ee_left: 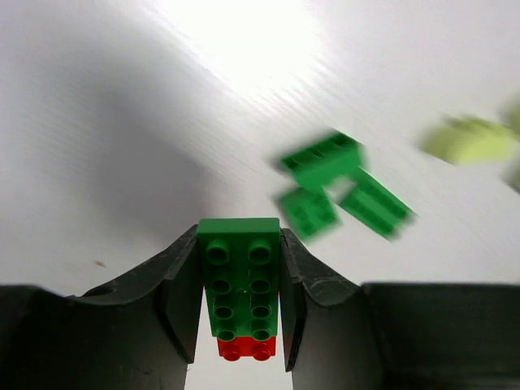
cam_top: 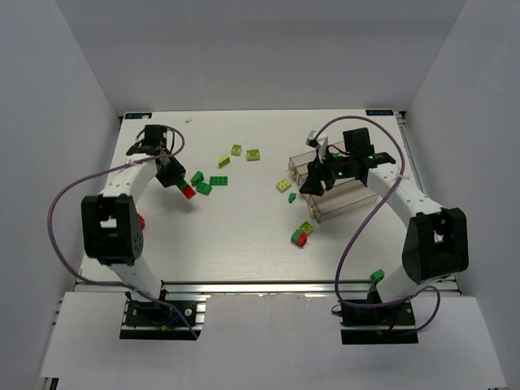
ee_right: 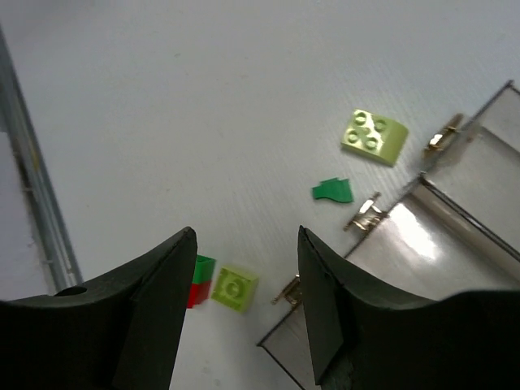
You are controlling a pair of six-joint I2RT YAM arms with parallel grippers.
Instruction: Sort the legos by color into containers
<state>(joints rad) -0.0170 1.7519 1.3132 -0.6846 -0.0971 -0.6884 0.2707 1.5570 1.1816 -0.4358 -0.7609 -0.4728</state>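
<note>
Your left gripper (ee_left: 240,244) has its black fingers (ee_left: 183,284) clamped on a dark green eight-stud plastic brick (ee_left: 239,276) stacked on a small red brick (ee_left: 246,349). The left wrist view shows the studs and the join, whereas the top view gives only a red-and-green speck at the fingertips over the white table (cam_top: 244,244). Just beyond that grip lie three loose dark green bricks (ee_left: 325,162), bunched together, and a blurred lime brick (ee_left: 467,140) farther right. Your right gripper (ee_right: 246,244) stands spread, with nothing between its fingers. Its wrist view shows a lime four-stud brick (ee_right: 374,136), a small dark green piece (ee_right: 333,190) and a small lime brick (ee_right: 234,288) touching a green-on-red pair (ee_right: 199,280). All of these lie on the table just beside the smoky clear plastic bins (ee_right: 479,187) with their metal clasps (ee_right: 366,213). Only the top view shows the bins as one joined tray on the right half of the table, with the right gripper at its left end. It also shows three more lime bricks (cam_top: 236,149) toward the back centre, and a green brick (cam_top: 377,276) near the right arm's base.
</note>
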